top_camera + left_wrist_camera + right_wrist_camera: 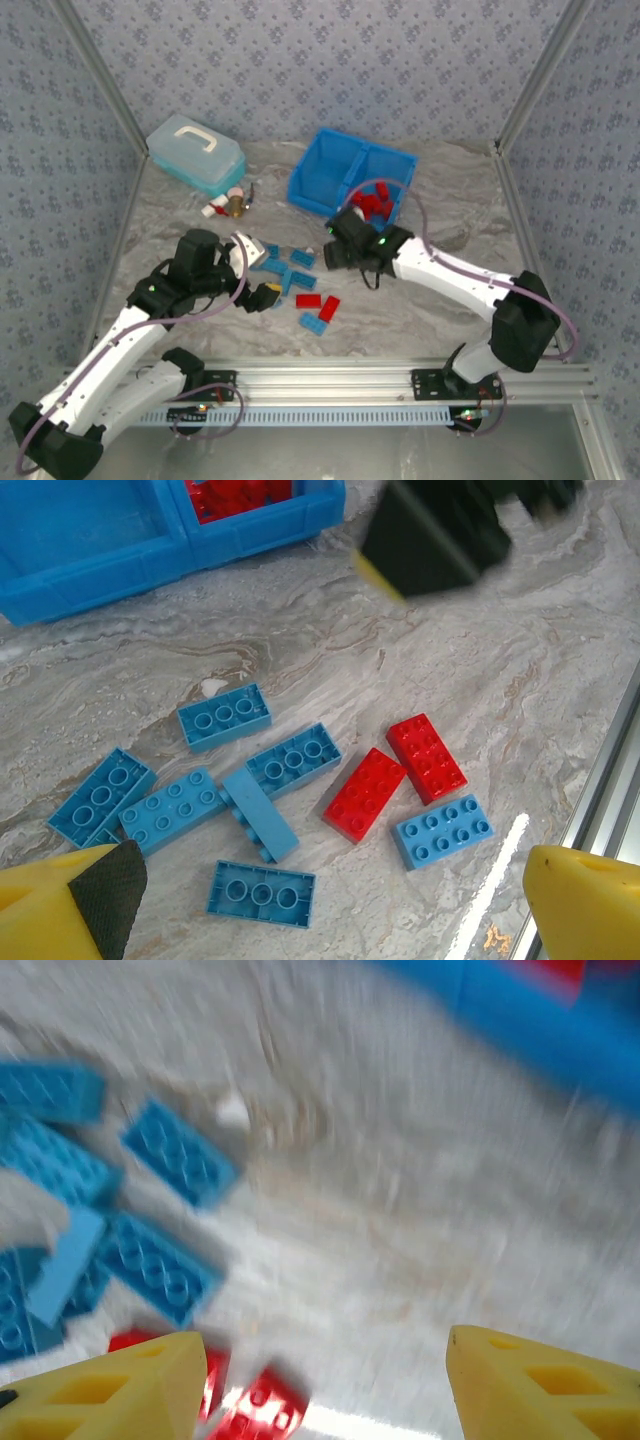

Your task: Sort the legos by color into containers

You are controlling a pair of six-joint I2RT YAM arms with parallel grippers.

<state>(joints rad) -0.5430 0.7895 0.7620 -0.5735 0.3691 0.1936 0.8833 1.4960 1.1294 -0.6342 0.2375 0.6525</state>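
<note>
Between the two arms, on the marbled worktop [540, 670], lie the loose legos [292, 761]: several blue bricks [224, 716] and two red bricks [365, 793]. More red ones [372, 206] sit in the right compartment [392, 168] of the blue bin [305, 185]. The left gripper [325, 905] hangs wide open over the pile. The right gripper [320, 1380], near the bin, has its jaws apart and empty. I judge the step to be fetching the next brick, which calls for lowering squarely onto one.

Glossy moulded plastic legos [365, 793], shiny blue plastic bin [90, 570], smooth marble-look table [480, 680] with a soft sheen, brushed metal rail [330, 378] along the near edge, left gripper [325, 915] with matt yellow plastic fingers [585, 900] and a rough black pad [110, 895]
</note>
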